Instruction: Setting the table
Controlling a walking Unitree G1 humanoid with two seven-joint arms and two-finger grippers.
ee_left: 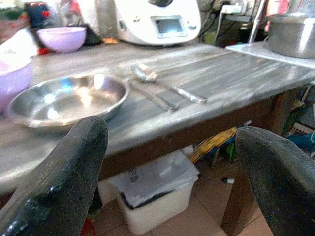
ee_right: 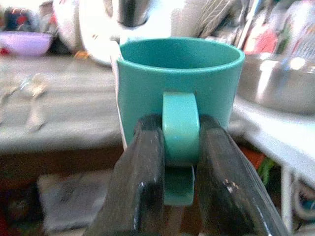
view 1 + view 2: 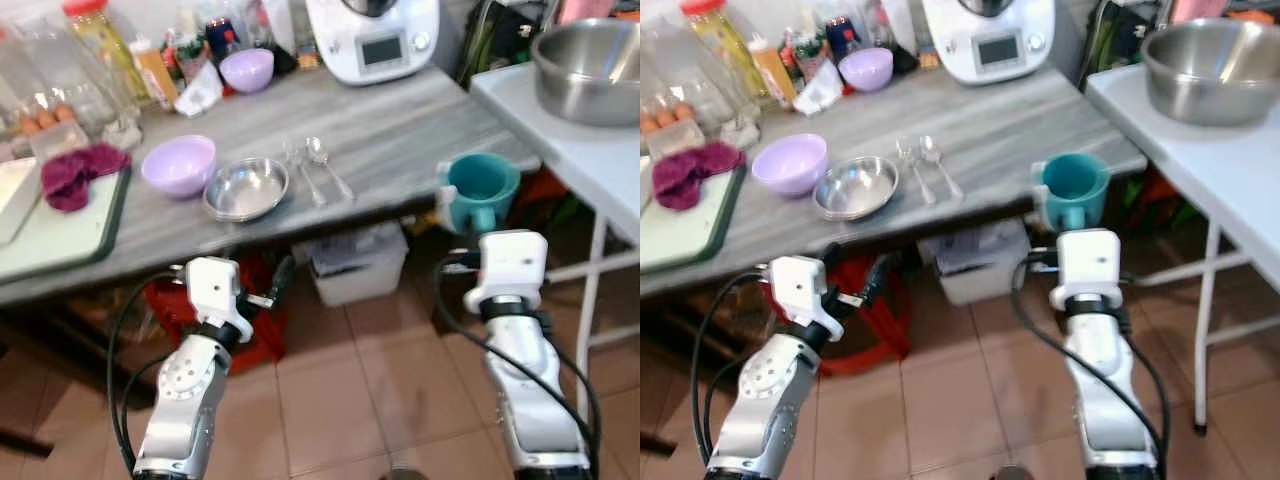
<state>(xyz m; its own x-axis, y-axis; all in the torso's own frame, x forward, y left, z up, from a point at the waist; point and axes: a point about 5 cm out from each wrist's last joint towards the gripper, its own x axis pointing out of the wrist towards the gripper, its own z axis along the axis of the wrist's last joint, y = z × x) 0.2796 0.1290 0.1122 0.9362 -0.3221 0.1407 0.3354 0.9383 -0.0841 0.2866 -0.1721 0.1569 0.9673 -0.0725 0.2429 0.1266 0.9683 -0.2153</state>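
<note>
Nearest the robot, the right gripper [image 2: 179,162] had its two black fingers [image 2: 140,182] closed on the handle of a teal mug [image 3: 482,190], one finger pressed against each side of the loop, so the mug stood upright with its mouth up and its handle facing back toward the wrist. The mug hung just off the bench's [image 3: 400,130] near right corner, level with the front edge rather than resting on the top, and the next move looked to turn on that: the bench surface lay ahead and to the left of the mug, so the right arm, clearly the nearer one, would need to carry it forward over the edge. The left gripper [image 1: 172,187] sat in front of the front edge near the middle, its rubbery, matte fingers [image 1: 69,172] spread wide with nothing between them, pointing at the bench. Beyond the edge, the streaked grey top carried a shallow, shiny steel dish [image 3: 246,188], with a smooth lilac bowl [image 3: 179,164] just beside it on the left and a steel fork and spoon on its right, their long axes running from front to back. Farther toward the back edge stood a second lilac bowl [image 3: 246,69] and a glossy white kitchen machine [image 3: 372,38]. A large steel bowl [image 3: 590,70] sat on a white side table [image 3: 560,140] off the bench's right end.
</note>
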